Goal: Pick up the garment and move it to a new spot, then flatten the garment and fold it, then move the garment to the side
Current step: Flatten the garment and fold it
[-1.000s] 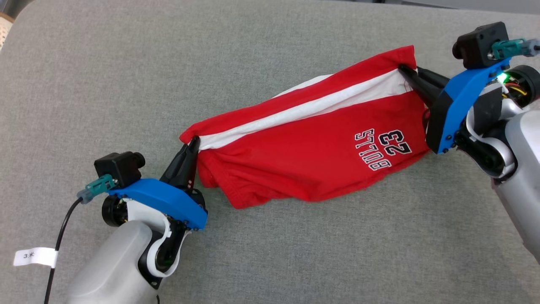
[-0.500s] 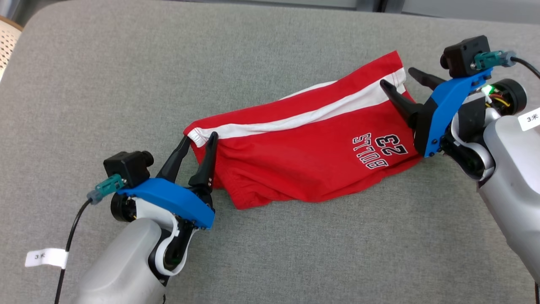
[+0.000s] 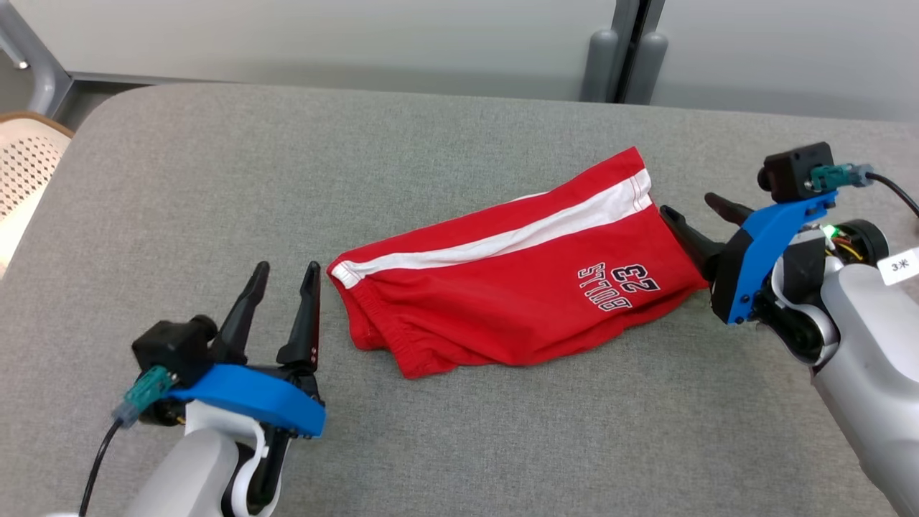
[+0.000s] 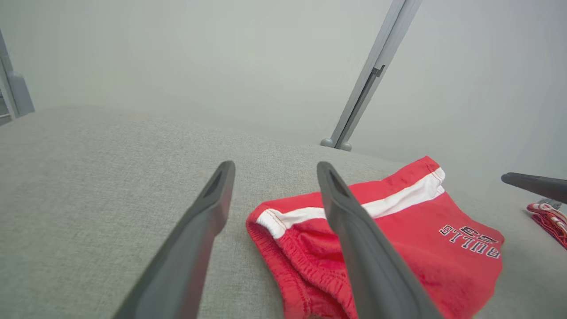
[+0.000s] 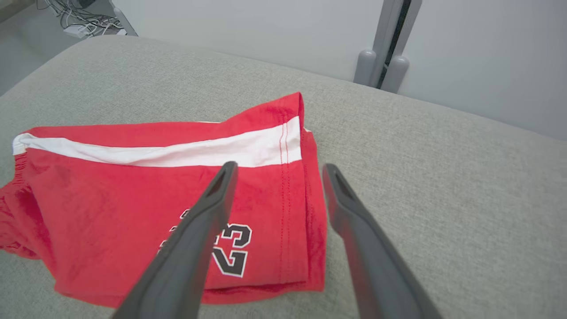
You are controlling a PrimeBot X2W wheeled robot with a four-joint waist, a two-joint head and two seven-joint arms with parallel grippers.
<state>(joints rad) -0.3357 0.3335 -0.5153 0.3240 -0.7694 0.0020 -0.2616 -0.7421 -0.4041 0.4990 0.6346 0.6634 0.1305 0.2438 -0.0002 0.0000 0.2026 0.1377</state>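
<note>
The surface (image 3: 215,179) is covered in grey woven cloth, and its far left corner is rounded. A pair of red shorts (image 3: 502,316) lies on it a little right of the middle, doubled over lengthwise and running from near left to far right. The gathered waistband (image 3: 373,330) is at the left end and the leg hem (image 3: 644,188) at the far right. A white stripe (image 3: 502,240) runs along the far side. The lettering "BULLS 23" (image 3: 617,285) sits toward the right end.

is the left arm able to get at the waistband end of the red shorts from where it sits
Probably yes: the left claw is open, close beside the waistband end of the red shorts, with only grey cushion between them.
</note>
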